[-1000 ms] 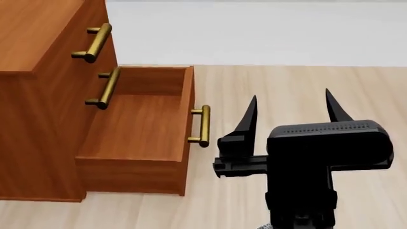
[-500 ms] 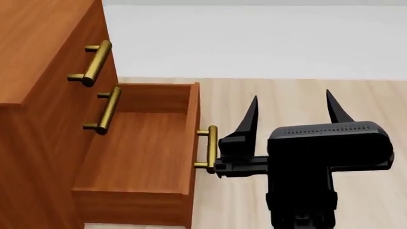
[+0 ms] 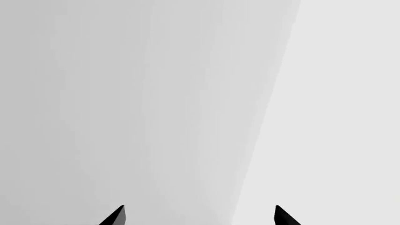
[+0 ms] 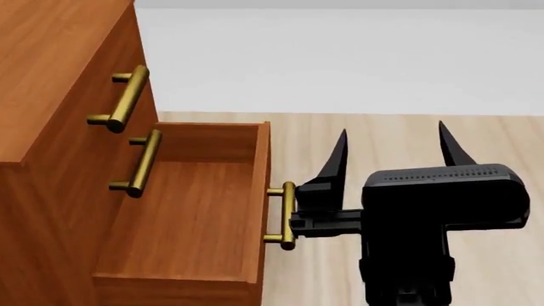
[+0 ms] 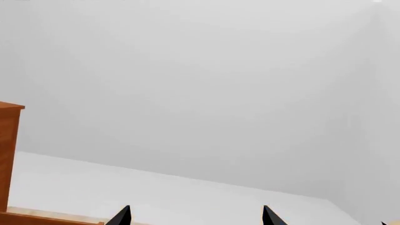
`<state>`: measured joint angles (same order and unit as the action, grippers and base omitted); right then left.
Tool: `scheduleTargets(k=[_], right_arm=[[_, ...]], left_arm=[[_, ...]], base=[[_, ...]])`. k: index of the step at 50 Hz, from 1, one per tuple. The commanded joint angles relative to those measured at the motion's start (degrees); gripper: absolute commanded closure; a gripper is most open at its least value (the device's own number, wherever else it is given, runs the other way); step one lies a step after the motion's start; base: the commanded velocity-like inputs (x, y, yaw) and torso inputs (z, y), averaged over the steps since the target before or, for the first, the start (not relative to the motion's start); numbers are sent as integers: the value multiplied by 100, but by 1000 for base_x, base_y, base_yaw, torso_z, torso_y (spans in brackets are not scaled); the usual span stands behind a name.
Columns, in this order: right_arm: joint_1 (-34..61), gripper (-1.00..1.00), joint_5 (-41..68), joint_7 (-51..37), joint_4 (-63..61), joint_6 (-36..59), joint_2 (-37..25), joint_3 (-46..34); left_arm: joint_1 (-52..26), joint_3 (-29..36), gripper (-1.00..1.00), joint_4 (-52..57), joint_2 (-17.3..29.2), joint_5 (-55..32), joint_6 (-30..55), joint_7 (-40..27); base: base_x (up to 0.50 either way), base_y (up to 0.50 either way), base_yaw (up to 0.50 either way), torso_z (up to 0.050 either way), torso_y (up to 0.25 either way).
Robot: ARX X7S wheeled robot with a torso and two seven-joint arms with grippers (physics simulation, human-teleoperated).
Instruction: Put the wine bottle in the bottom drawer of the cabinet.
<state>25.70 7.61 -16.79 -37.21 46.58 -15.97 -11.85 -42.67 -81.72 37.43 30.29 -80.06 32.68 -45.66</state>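
Bottom drawer [image 4: 187, 217] of the cabinet [image 4: 51, 76] stood pulled far out in the head view, filling the lower left of the frame, its bare wooden floor showing and its brass handle [image 4: 287, 215] turned toward the middle. The right gripper [image 4: 392, 127] sat directly to the right of that handle, at lower centre-right, with its two black pointed fingers [image 4: 336, 162] spread wide and nothing between them. The nearer finger's base lay just beside the handle, and whether it touched the brass could not be told. Above the open drawer, the two upper drawers were closed, each showing its own brass bar [image 4: 127, 99] at the upper left. A pale wood tabletop [image 4: 493, 140] ran behind the gripper. In the left wrist view the left gripper [image 3: 199, 208] showed only as two dark tips at the bottom edge, set well apart, facing plain grey walls. In the right wrist view the two finger tips at the bottom edge were likewise well apart, and a strip of the cabinet's side appeared at the left edge, well clear of them.
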Motion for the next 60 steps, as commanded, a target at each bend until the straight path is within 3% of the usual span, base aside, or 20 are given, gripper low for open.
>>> scheduleTargets(k=[1, 9, 19, 26, 30, 33, 34, 39, 43, 50, 60], right_arm=[[-26, -100, 20, -7, -12, -46, -32, -8], [-114, -100, 99, -64, -222, 120, -22, 101], [-768, -100, 217, -220, -1331, 551, -194, 426], [-1089, -100, 785, -128, -2034, 1023, 0, 1296], [-1194, -100, 1681, -366, -2274, 1149, -57, 1826], [-1290, -100, 3284, -1288, -2274, 913, -537, 2202], [-1300, -100, 4144, -1424, -2257, 1018, -442, 2664], [-1828, -100, 5257, -2591, -2273, -479, -1665, 2265], [-2156, -100, 5252, -3081, -2274, -1487, -2429, 1779], [-2878, -100, 5475, -3294, -2266, -2518, -2904, 1861], [-4124, -100, 5464, -3693, -2273, -4401, -4055, 1469]], left_arm=[[16, 1, -100, 0, 13, -22, -4, 0], [24, 20, -100, -2, 5, 0, -9, 18], [32, 31, -100, -3, 2, -21, -14, 20], [21, 99, -100, -7, 24, 33, -8, 11], [41, 71, -100, -3, 15, 6, -12, 22], [41, 76, -100, -3, 13, 13, -15, 23], [42, 75, -100, -2, 19, 8, -15, 16], [45, 89, -100, 0, 37, -16, -9, 3], [51, 98, -100, 0, 41, -3, -10, 14], [76, 117, -100, 0, 38, 40, -7, 57], [95, 126, -100, 1, 69, 12, 5, 13]], base=[[316, 20, 0, 0, 0], [319, 22, 0, 0, 0], [0, 0, 0, 0, 0], [0, 0, 0, 0, 0], [0, 0, 0, 0, 0], [0, 0, 0, 0, 0], [0, 0, 0, 0, 0], [0, 0, 0, 0, 0], [0, 0, 0, 0, 0], [0, 0, 0, 0, 0], [0, 0, 0, 0, 0]])
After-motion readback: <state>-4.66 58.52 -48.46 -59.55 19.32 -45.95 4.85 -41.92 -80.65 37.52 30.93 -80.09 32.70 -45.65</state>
